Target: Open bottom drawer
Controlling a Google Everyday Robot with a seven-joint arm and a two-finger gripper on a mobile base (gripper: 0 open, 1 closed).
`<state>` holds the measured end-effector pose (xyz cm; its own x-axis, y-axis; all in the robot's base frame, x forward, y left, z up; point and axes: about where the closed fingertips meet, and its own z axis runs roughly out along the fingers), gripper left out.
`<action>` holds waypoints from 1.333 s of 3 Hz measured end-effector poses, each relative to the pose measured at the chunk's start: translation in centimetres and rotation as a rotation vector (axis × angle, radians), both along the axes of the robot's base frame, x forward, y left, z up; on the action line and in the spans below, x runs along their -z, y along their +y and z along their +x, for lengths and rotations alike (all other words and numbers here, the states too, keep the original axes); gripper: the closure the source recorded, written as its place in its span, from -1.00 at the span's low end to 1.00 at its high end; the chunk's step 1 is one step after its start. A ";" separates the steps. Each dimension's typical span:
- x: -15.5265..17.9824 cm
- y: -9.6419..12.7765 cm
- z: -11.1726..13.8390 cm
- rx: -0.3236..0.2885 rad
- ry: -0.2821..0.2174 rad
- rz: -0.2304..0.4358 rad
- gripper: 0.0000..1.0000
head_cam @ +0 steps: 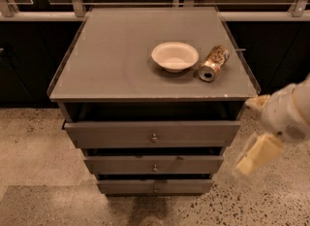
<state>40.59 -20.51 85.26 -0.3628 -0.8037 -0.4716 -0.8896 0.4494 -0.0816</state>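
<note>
The grey cabinet has three drawer fronts stacked under its top. The bottom drawer [155,186] is the narrowest and lowest front, with a tiny metal knob [155,189] at its centre; it sits a little forward, with a dark gap above it. The middle drawer [154,164] and the top drawer [153,133] are above it, each slightly pulled out. My gripper [254,156] is at the right edge of the view, cream-coloured, hanging to the right of the cabinet at about the height of the middle drawer, apart from all the drawers.
A white bowl [175,56] and a can lying on its side [214,63] rest on the cabinet top [111,60]. Dark glass panels and a metal rail run behind. Speckled floor [38,162] lies in front and at both sides.
</note>
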 end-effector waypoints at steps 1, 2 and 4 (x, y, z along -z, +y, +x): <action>9.0 2.8 -1.8 0.069 0.084 0.215 -1.00; 18.5 4.9 -4.3 0.125 0.226 0.344 -1.00; 20.7 5.1 -5.2 0.149 0.245 0.361 -1.00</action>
<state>35.41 -15.44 64.54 -0.5974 -0.5346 -0.5977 -0.7868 0.5350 0.3079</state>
